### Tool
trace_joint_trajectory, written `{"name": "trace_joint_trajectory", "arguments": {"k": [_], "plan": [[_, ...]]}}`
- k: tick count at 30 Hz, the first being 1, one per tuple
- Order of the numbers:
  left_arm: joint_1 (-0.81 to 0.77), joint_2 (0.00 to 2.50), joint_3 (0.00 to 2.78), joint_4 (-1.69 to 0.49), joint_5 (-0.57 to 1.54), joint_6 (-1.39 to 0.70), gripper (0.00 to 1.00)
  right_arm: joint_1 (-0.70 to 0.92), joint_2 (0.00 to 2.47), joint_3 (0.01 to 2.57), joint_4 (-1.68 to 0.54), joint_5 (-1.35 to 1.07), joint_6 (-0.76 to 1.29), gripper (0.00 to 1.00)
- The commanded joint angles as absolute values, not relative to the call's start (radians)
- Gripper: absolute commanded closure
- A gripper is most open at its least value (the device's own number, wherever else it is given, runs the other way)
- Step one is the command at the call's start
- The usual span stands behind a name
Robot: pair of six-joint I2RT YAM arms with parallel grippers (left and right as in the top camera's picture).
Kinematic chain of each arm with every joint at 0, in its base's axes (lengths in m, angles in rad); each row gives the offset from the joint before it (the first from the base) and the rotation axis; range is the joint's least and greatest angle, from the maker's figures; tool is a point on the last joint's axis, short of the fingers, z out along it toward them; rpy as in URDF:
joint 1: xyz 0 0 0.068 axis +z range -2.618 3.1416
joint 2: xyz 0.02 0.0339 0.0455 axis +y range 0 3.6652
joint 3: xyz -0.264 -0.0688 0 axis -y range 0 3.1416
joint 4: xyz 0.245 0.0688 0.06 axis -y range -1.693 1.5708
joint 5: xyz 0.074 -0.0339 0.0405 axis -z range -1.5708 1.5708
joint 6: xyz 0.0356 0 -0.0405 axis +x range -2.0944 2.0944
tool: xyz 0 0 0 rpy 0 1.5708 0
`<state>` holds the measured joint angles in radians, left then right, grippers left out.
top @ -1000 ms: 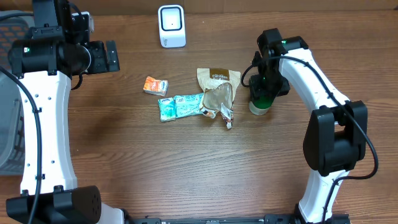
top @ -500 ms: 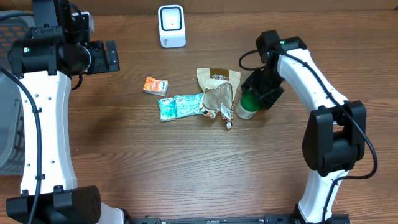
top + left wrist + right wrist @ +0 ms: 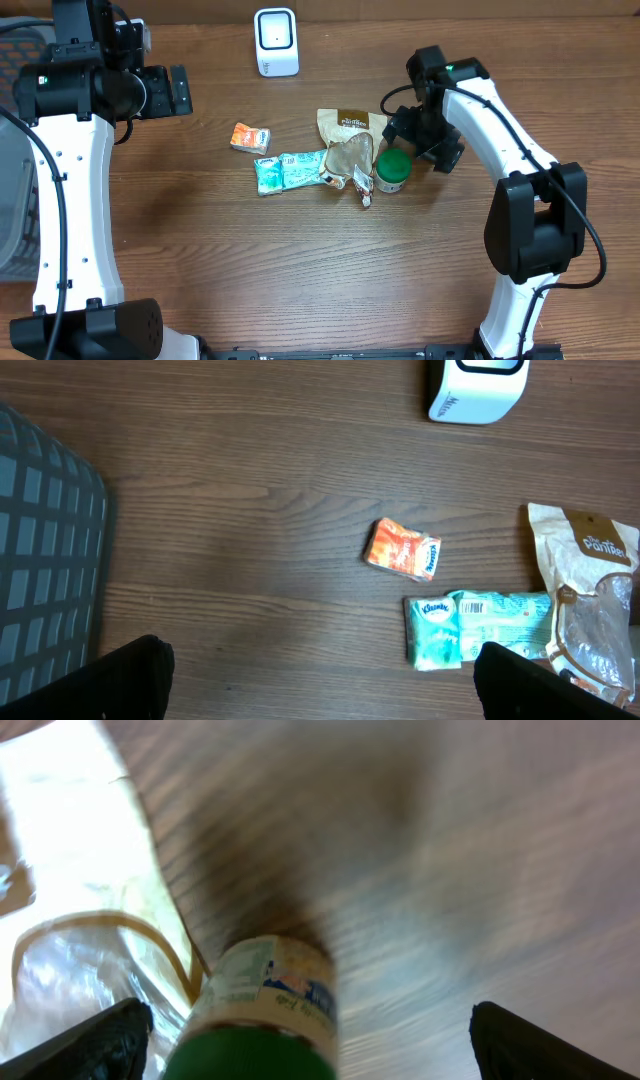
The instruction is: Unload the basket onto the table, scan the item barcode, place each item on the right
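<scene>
Bench (image 3: pixel 300 270): brown wood grain, carrying a loose cluster of goods near its middle and a scanner at the far edge.
Scanner (image 3: pixel 276 42): small white unit standing upright at the far side of the bench, well apart from the goods; its base also shows at the top edge of the left wrist view (image 3: pixel 478 390).
Bottle (image 3: pixel 391 170): white body with a green cap, on the bench just beside the right edge of the clear bag. The right wrist view (image 3: pixel 268 990) shows its printed label and the cap, blurred.
Right hand (image 3: pixel 418 130): over the bench just behind and to the right of the bottle. Its fingers are spread wide. In its own camera (image 3: pixel 305 1020) the bottle sits in the gap nearer one finger, and neither finger clearly presses on it.
Left hand (image 3: pixel 178 90): raised over the far left of the bench, well apart from all the goods, fingers spread with nothing between them (image 3: pixel 320 680).
Orange packet (image 3: pixel 251 138): lying flat and alone, left of the pouch and just behind the tissue pack.
Tissue pack (image 3: pixel 290 171): teal and white, lying flat, barcode side up, its right end touching the clear bag.
Brown pouch (image 3: pixel 350 123): lying flat behind the clear bag, printed side up.
Clear bag (image 3: pixel 350 160): crumpled, overlapping the near end of the pouch.
Grey grid basket (image 3: pixel 50 560): at the left edge of the bench.
</scene>
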<state>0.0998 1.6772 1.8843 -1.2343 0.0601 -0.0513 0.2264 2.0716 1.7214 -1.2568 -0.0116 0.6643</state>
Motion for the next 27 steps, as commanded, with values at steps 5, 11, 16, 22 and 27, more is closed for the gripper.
{"name": "trace_joint_trajectory", "arguments": {"k": [5, 11, 16, 22, 27], "plan": [[0.098, 1.662, 1.906, -1.234, 0.068, -0.037, 0.00, 0.237, 2.074, 1.792, -1.266, -0.039, -0.036, 0.00], [0.098, 1.662, 1.906, -1.234, 0.068, -0.037, 0.00, 0.270, 2.074, 1.780, -1.265, -0.178, -0.214, 0.00], [0.098, 1.662, 1.906, -1.234, 0.068, -0.036, 0.00, 0.289, 2.075, 1.742, -1.269, -0.146, -0.244, 0.00], [0.098, 1.662, 1.906, -1.234, 0.068, -0.037, 0.01, 0.282, 2.075, 1.715, -1.278, -0.094, -0.216, 0.13], [0.098, 1.662, 1.906, -1.234, 0.068, -0.037, 0.01, 0.278, 2.075, 1.709, -1.293, -0.091, -0.179, 0.19]]}}
